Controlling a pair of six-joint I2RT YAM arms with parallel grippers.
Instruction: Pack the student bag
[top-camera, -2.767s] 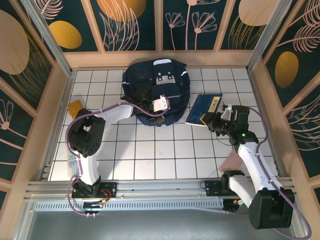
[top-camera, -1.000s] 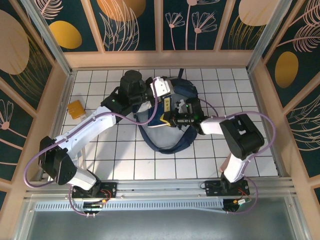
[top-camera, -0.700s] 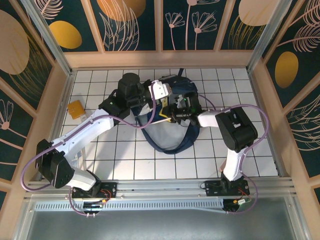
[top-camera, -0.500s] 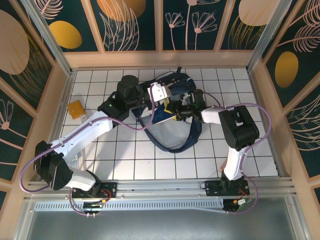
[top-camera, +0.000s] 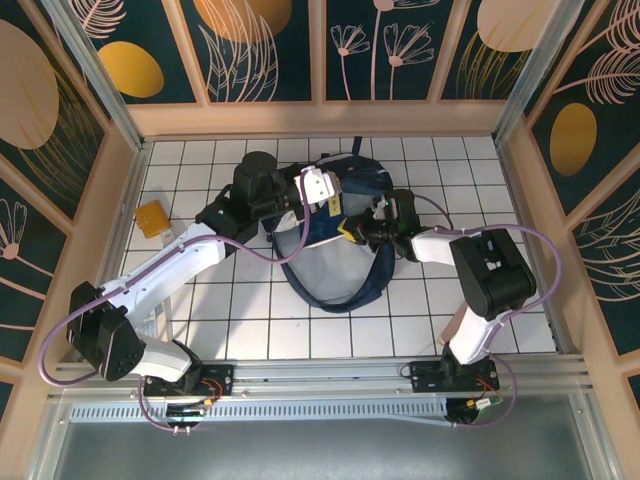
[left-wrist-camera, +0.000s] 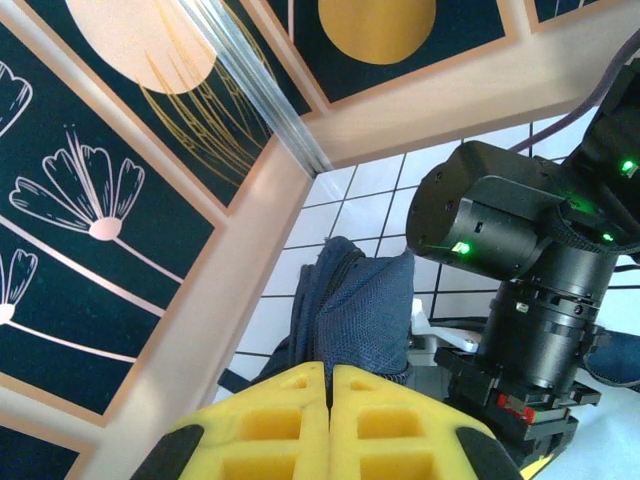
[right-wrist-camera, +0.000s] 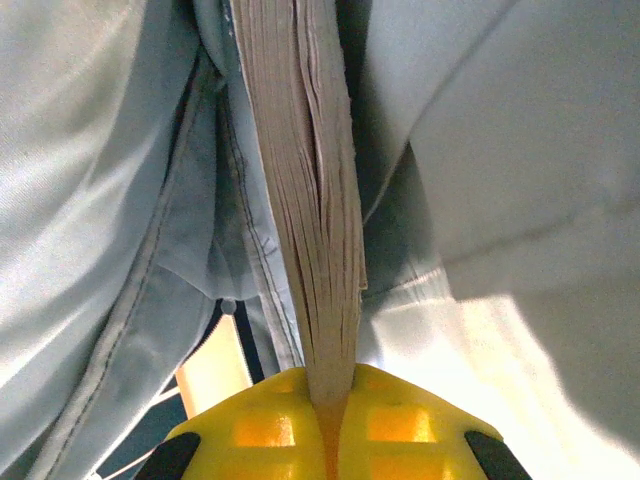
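White tiles cover the tabletop (top-camera: 250, 330), fenced in by wooden frames and dark panels (top-camera: 270, 50) painted with flowers and gold discs. The bag (top-camera: 362, 185) lies in the middle of the far half, its mouth gaping and pale lining showing inside.

My left jaws are pressed fully together at the bag's far-left rim. In the left wrist view the yellow pads (left-wrist-camera: 270, 430) meet with no gap, and a fold of navy bag cloth (left-wrist-camera: 358, 310) stands up from between them, so I have that cloth pinched. My right arm's black wrist (left-wrist-camera: 520, 230) sits just beyond the fold.

My right jaws reach in at the right side of the mouth. They are closed too: the pads (right-wrist-camera: 400, 425) clamp the page edge of a book (right-wrist-camera: 310, 180), which runs straight away from them between folds of grey lining (right-wrist-camera: 100, 150), inside the bag.

A small orange packet (top-camera: 152, 217) lies on the tiles by the left wall, well apart from the bag.
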